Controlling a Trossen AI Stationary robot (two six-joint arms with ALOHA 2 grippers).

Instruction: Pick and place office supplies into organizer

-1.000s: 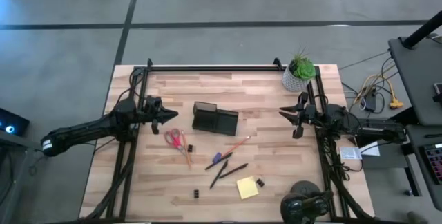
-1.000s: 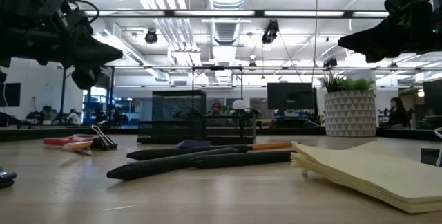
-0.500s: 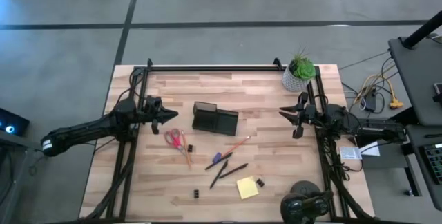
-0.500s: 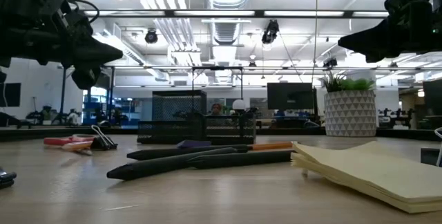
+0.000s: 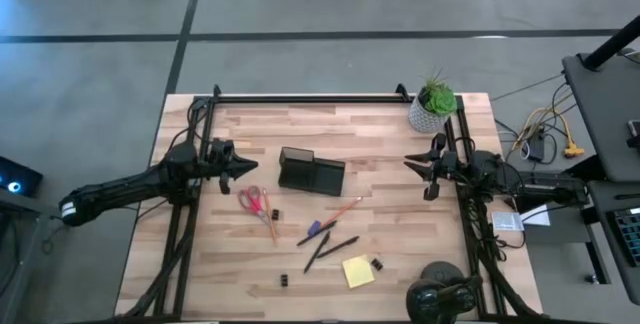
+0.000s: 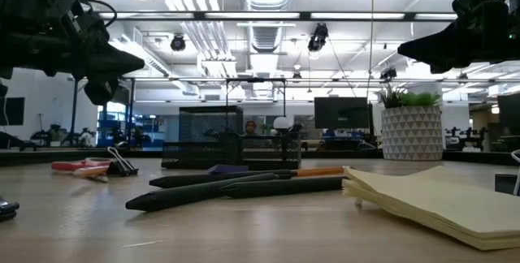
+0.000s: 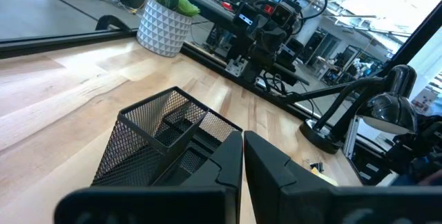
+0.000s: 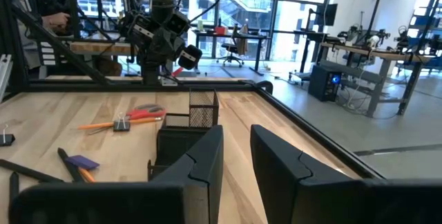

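Observation:
The black mesh organizer (image 5: 311, 172) stands mid-table. Red-handled scissors (image 5: 253, 202) with a binder clip (image 5: 275, 213) beside them lie to its left and nearer. An orange pencil (image 5: 343, 207), a purple eraser (image 5: 318, 228), three dark pens (image 5: 335, 249), a yellow sticky-note pad (image 5: 358, 272) and two more clips (image 5: 376, 263) (image 5: 284, 281) lie on the near half. My left gripper (image 5: 245, 167) hovers shut and empty left of the organizer (image 7: 159, 141). My right gripper (image 5: 410, 164) hovers a little open and empty right of the organizer (image 8: 186, 131).
A green plant in a white pot (image 5: 432, 106) stands at the far right corner. A black rail (image 5: 300, 97) runs along the table's far edge. Bare wood lies between the organizer and the far edge. A desk lamp base (image 5: 445, 289) sits at the near right.

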